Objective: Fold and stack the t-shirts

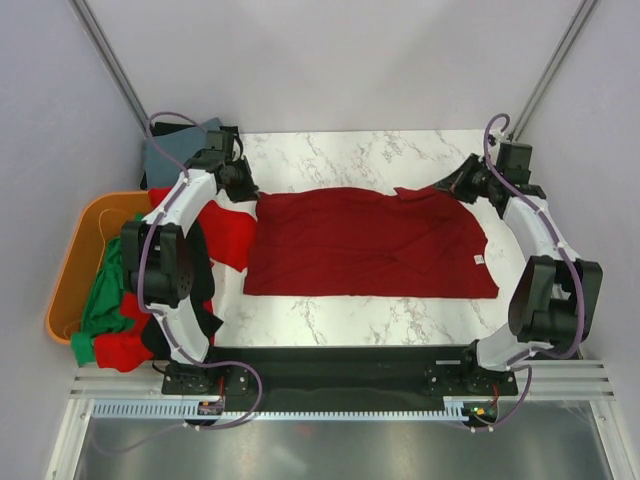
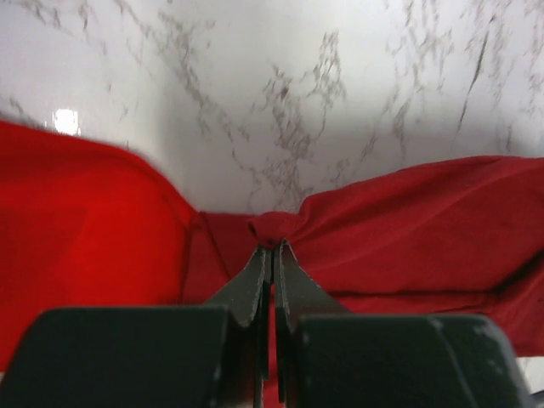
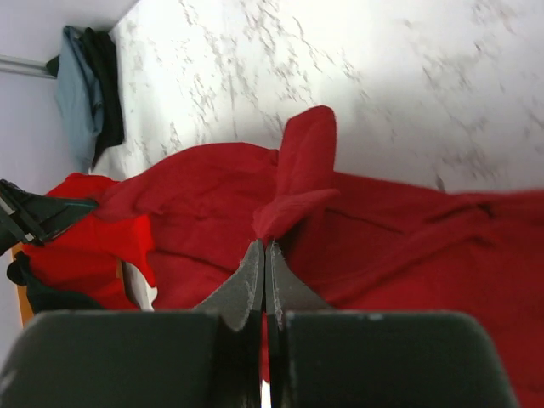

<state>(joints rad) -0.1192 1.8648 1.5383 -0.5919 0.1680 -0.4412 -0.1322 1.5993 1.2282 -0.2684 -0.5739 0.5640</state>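
Little of the task looks done; the dark red t-shirt point(image 1: 370, 245) lies spread flat and unfolded across the middle of the marble table point(image 1: 340, 150); a heap of bright red point(image 1: 232, 232), green point(image 1: 105, 300) and black point(image 1: 212, 318) shirts waits at the left edge, spilling from the orange tub point(image 1: 62, 270); grey-blue cloth point(image 1: 172, 155) sits at the far left corner, and whether it is folded I cannot tell.

The left gripper point(image 1: 243, 185) is at the shirt's far left corner, jaws pressed together on a small bunch of the dark red cloth; the right gripper point(image 1: 455, 185) is at the far right corner, jaws likewise closed on a pinch of the same shirt, a flap of cloth standing up just beyond its tips; the rest of the shirt stretches between the two and toward the near edge. I judge this the start of the first fold; every later fold, and the rest of the stacking, remains.
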